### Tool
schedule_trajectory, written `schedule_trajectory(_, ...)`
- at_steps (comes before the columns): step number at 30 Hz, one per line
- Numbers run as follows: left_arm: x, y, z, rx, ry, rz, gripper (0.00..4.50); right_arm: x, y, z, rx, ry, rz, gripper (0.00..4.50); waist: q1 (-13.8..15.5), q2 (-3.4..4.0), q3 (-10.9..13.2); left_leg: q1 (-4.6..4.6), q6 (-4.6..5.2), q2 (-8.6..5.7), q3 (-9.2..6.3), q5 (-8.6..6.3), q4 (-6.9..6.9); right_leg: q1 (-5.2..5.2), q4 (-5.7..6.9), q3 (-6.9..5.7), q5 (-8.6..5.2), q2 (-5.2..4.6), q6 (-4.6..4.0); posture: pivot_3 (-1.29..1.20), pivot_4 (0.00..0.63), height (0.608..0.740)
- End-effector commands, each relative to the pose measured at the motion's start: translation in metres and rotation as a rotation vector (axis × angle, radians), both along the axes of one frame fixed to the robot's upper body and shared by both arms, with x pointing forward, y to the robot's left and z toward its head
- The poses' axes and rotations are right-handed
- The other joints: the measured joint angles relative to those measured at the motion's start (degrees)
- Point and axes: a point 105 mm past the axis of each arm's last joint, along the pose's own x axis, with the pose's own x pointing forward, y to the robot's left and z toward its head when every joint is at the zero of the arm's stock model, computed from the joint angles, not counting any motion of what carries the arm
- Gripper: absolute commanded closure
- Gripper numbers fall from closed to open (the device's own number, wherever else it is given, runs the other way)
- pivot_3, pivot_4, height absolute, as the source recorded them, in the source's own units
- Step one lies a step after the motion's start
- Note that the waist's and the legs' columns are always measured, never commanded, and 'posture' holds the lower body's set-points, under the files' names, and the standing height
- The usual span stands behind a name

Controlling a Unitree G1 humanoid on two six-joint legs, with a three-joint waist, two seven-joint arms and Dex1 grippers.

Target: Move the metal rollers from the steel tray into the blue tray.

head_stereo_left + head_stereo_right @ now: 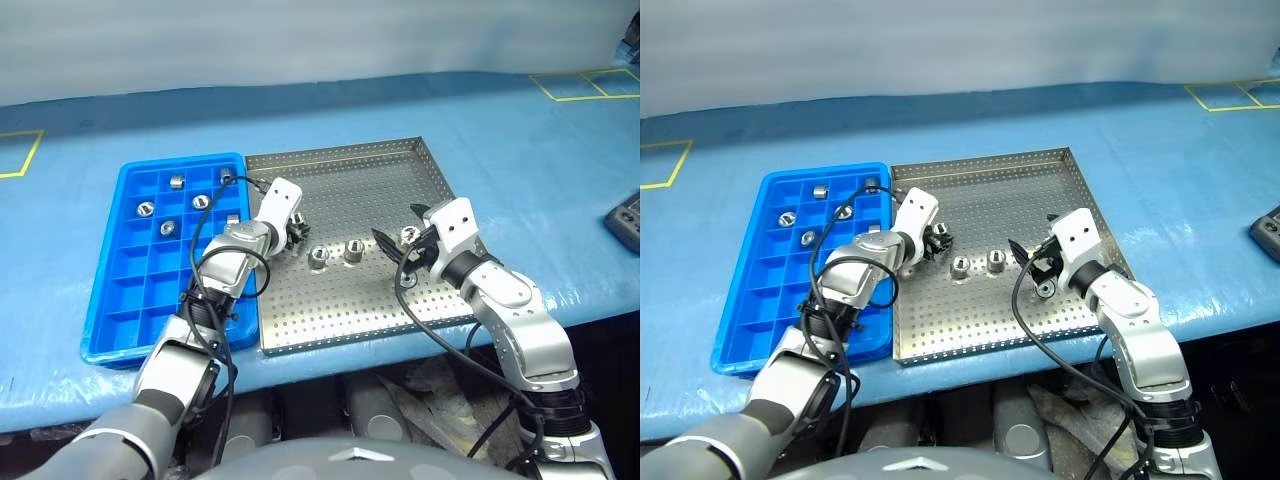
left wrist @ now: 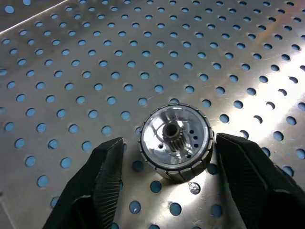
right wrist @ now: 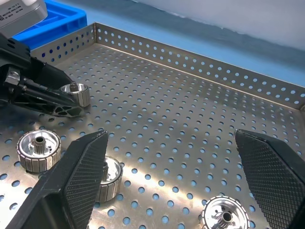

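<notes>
step: pick up roller (image 2: 175, 143) | roller: on steel tray (image 1: 400, 160), between left claw (image 2: 167, 183) fingers, gaps both sides | left claw: open, not gripping | right claw (image 3: 171, 186): open, empty | advice: centre, close squarely, lift to blue tray (image 1: 120, 290)

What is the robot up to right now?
Left end effector open around one roller on the steel tray, not yet gripping. Right end effector open, empty. Several rollers already in the blue tray. Nothing in the way.
</notes>
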Motion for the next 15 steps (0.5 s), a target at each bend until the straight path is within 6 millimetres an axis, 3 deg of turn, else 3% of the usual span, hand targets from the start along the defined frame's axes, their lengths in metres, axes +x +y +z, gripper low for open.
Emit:
schedule_trajectory(1, 0.0010, -0.0079, 0.0055, -0.011, -0.027, -0.026, 1.84, -0.0010, 0.0011, 0.0158, 0.005, -0.071, 0.003, 0.00, -0.03, 0.00, 0.00, 0.00, 0.02, -0.01, 0.01, -0.01, 0.00, 0.00, -0.01, 0.00, 0.01, -0.02, 0.01, -0.29, 0.150, 0.740)
schedule_trajectory(4, 0.0004, -0.0080, 0.0049, -0.015, -0.028, -0.027, 2.16, -0.0010, 0.0010, 0.0157, 0.005, -0.071, 0.003, 0.00, -0.06, 0.00, 0.00, -0.01, 0.08, -0.06, 0.04, -0.05, 0.00, -0.03, -0.02, 0.00, 0.02, -0.12, 0.04, -0.28, 0.150, 0.740)
schedule_trajectory(6, 0.0000, -0.0076, 0.0046, -0.014, -0.030, -0.026, 2.65, -0.0008, 0.0012, 0.0158, 0.005, -0.072, 0.003, 0.00, -0.11, 0.00, 0.00, -0.01, 0.10, -0.10, 0.06, -0.06, 0.00, -0.04, -0.02, -0.01, 0.04, -0.18, 0.06, -0.28, 0.150, 0.740)
schedule_trajectory(15, -0.0004, -0.0030, 0.0141, -0.039, -0.086, -0.005, 2.65, -0.0002, 0.0020, 0.0153, 0.004, -0.072, 0.008, 0.00, -0.31, 0.00, 0.00, -0.01, 0.17, -0.15, 0.09, -0.10, 0.00, -0.04, -0.03, -0.01, 0.05, -0.27, 0.10, -0.27, 0.150, 0.740)
